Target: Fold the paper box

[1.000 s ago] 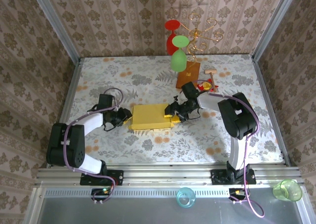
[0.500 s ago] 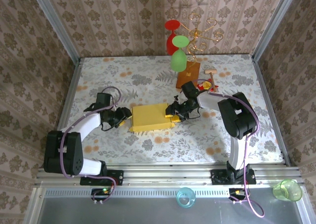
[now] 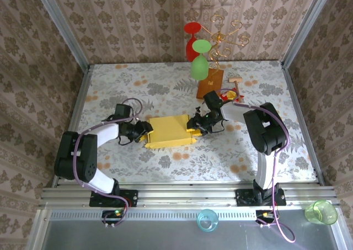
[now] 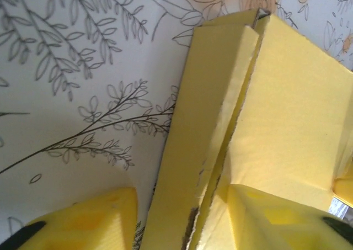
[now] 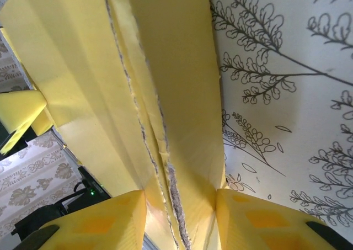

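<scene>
Floral-printed counter [image 3: 138,84] carries the paper box [image 3: 170,131] at its middle, yellow face up. It is a shallow rectangular shape, not a flat sheet. Both short ends look doubled over, yet in the wrist views their ragged edges gape, so I judge the end walls not yet locked; pressing or tucking them seems to be what is left. The left hand [image 3: 144,129] straddles the left end, its fingers [image 4: 83,219] apart and one clear of the flap. The right hand [image 3: 193,126] straddles the right end wall with its pads [image 5: 259,222] apart. Behind stands a wooden block [image 3: 210,84] bearing a wire stand [image 3: 223,37].
</scene>
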`<act>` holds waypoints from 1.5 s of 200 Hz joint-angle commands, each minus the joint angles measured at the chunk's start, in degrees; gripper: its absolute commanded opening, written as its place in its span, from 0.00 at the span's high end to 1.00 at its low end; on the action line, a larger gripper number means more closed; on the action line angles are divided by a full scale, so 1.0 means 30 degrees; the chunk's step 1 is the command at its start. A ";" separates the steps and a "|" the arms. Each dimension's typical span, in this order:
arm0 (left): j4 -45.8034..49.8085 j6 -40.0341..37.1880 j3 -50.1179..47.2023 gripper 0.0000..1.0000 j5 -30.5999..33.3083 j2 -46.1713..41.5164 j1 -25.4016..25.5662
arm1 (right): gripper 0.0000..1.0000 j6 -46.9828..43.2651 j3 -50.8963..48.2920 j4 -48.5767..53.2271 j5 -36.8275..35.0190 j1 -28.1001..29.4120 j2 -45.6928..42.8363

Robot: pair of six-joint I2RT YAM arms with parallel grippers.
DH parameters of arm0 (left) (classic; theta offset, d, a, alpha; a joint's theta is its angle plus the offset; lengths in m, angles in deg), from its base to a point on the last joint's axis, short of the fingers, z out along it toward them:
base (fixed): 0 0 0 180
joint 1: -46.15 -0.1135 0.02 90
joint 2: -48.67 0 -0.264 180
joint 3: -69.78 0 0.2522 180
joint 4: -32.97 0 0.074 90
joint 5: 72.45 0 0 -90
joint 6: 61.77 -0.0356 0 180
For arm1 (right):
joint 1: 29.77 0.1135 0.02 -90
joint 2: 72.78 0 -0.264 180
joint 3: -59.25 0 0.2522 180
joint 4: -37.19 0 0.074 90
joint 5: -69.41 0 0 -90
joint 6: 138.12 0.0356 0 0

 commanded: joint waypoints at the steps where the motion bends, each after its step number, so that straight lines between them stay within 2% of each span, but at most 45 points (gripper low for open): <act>1: -0.0455 0.0080 -0.0297 0.63 -0.0369 0.0547 0.0193 | 0.62 -0.0205 0.0321 0.0231 -0.0004 0.0045 0.0384; 39: -0.0321 -0.0247 -0.0666 0.92 -0.0268 0.0581 0.0210 | 0.61 -0.0501 0.0440 0.0444 0.0099 -0.0005 0.0224; 68: 0.0415 -0.1038 -0.0663 1.00 -0.0220 0.0706 0.0065 | 0.54 -0.0849 0.0618 0.0702 0.0234 -0.0151 -0.0086; 106: -0.0248 -0.1344 -0.1260 1.00 -0.0954 0.0213 -0.0422 | 0.42 -0.1478 0.0568 0.1164 0.0155 -0.0655 -0.0800; 128: -0.1616 -0.1210 -0.1656 1.00 -0.2466 -0.0639 -0.0877 | 0.39 -0.1842 0.0252 0.1045 0.0652 -0.1175 -0.1249; 154: -0.1536 -0.1058 -0.1480 1.00 -0.3945 -0.1042 -0.1313 | 0.35 -0.2457 0.0311 0.1174 0.1661 -0.1440 -0.1542; 176: -0.1508 -0.0818 -0.1298 1.00 -0.4775 -0.0927 -0.1490 | 0.35 -0.2526 0.0383 0.1058 0.2236 -0.1445 -0.1243; 241: -0.1732 -0.0222 -0.0999 1.00 -0.5756 -0.0297 -0.1585 | 0.33 -0.0259 0.0810 -0.1480 0.3861 -0.1195 -0.0302; 300: -0.2098 0.0177 -0.0521 1.00 -0.6365 0.0273 -0.1437 | 0.36 0.0823 0.0608 -0.2650 0.3762 -0.0290 0.0391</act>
